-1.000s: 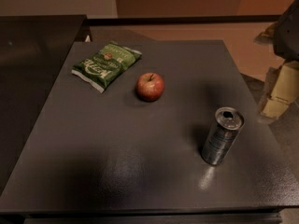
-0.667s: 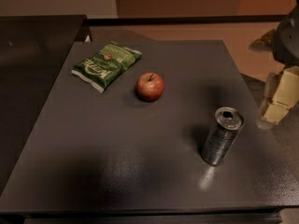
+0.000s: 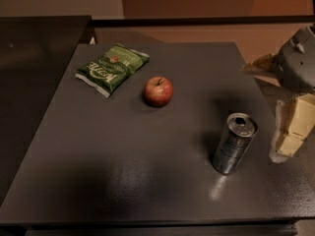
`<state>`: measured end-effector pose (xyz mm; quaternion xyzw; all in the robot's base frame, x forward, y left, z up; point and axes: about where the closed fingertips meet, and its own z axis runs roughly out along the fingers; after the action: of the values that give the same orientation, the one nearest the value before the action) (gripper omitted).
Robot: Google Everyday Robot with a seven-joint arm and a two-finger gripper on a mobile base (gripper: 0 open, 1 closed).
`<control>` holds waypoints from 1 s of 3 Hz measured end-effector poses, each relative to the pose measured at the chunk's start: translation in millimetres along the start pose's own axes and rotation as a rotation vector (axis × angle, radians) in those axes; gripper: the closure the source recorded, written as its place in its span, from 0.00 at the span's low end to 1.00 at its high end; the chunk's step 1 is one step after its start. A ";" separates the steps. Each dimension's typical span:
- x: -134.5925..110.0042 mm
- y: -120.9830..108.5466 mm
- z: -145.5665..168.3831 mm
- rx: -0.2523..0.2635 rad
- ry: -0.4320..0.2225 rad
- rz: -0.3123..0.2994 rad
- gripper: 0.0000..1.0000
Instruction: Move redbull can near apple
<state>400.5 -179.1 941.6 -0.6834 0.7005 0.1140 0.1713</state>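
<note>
The redbull can [image 3: 235,144] is a slim silvery can with a pull-tab top, standing upright on the right part of the dark table [image 3: 123,166]. The apple [image 3: 158,91] is small, red and round with a short stem, and sits near the middle of the table, up and to the left of the can. My gripper [image 3: 291,132], with a grey body and cream-coloured end, hangs at the right edge of the view, just right of the can and apart from it. It holds nothing that I can see.
A flat green chip bag [image 3: 112,68] lies at the table's back left, left of the apple. A darker counter [image 3: 34,73] adjoins the table on the left. The table's right edge runs close to the can.
My gripper has moved down in the view along the table's right edge, closer to the can. The can, apple and chip bag have not moved.
</note>
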 end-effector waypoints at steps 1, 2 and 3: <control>-15.3 24.6 13.1 -0.068 -0.054 -0.094 0.00; -27.0 43.6 25.0 -0.113 -0.092 -0.146 0.00; -31.4 50.4 29.4 -0.120 -0.111 -0.154 0.17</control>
<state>353.0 -136.7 923.4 -0.7367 0.6274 0.1800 0.1766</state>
